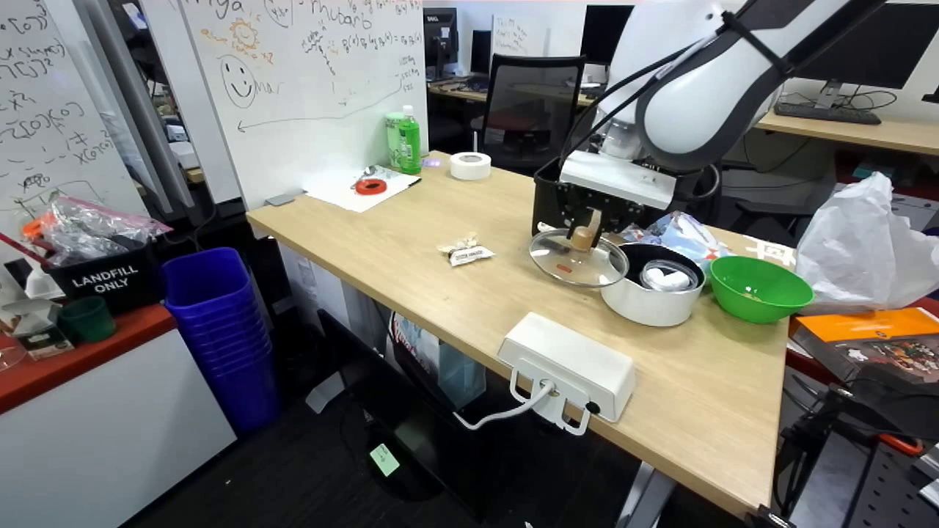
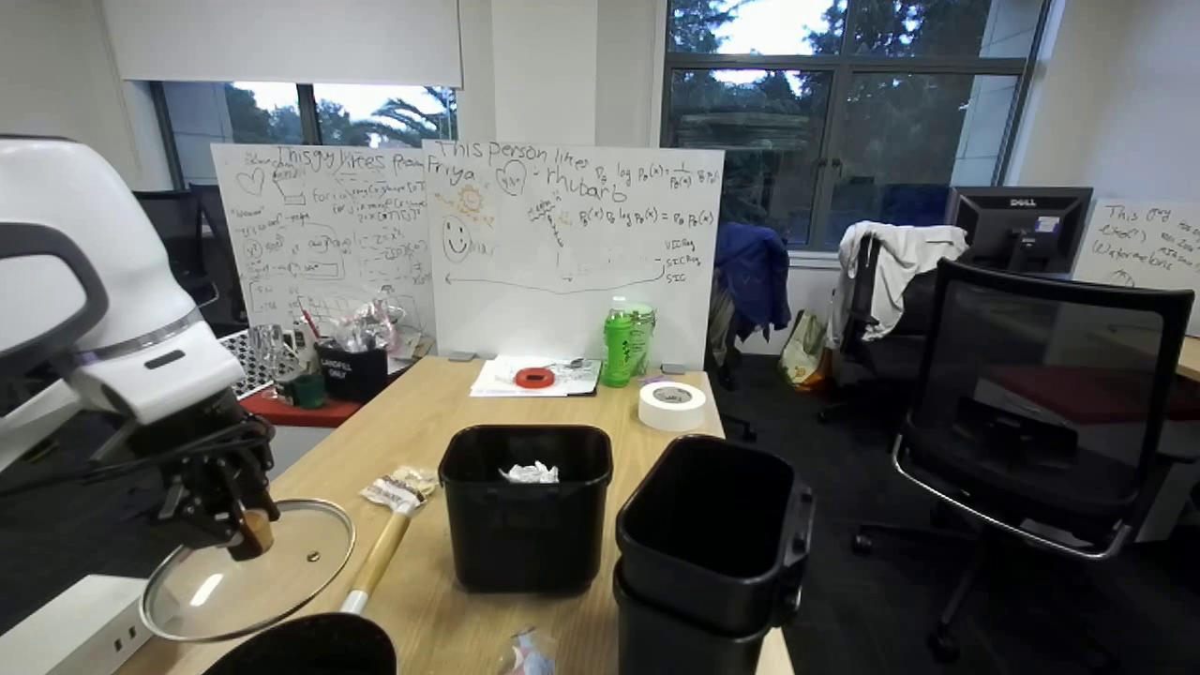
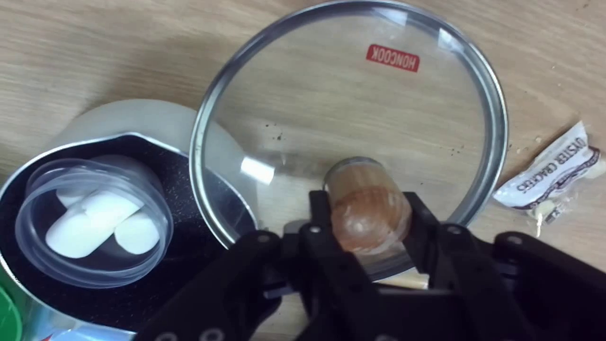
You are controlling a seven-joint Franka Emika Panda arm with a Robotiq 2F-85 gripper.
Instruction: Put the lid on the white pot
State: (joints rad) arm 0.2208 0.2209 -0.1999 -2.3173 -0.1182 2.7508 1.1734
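The lid is a clear glass disc with a metal rim and wooden knob, seen in both exterior views [image 1: 561, 258] [image 2: 305, 553] and the wrist view [image 3: 331, 94]. My gripper [image 3: 369, 208] is shut on the knob and holds the lid above the table, slightly tilted. The white pot [image 1: 649, 304] stands beside the lid; in the wrist view [image 3: 142, 113] the lid's edge overlaps its rim. A clear container [image 3: 94, 270] with white pieces sits inside the pot. The pot's wooden handle [image 2: 382, 553] extends past the lid. In an exterior view only the pot's dark inside [image 2: 309, 647] shows.
A green bowl [image 1: 759, 290] stands close beside the pot. A white box with a cable [image 1: 572, 359] lies at the table edge. A cracker packet [image 1: 469, 254] lies near the lid. Black bins [image 2: 525, 534] [image 2: 712, 572] stand behind the handle. A white plastic bag [image 1: 866, 249] lies past the bowl.
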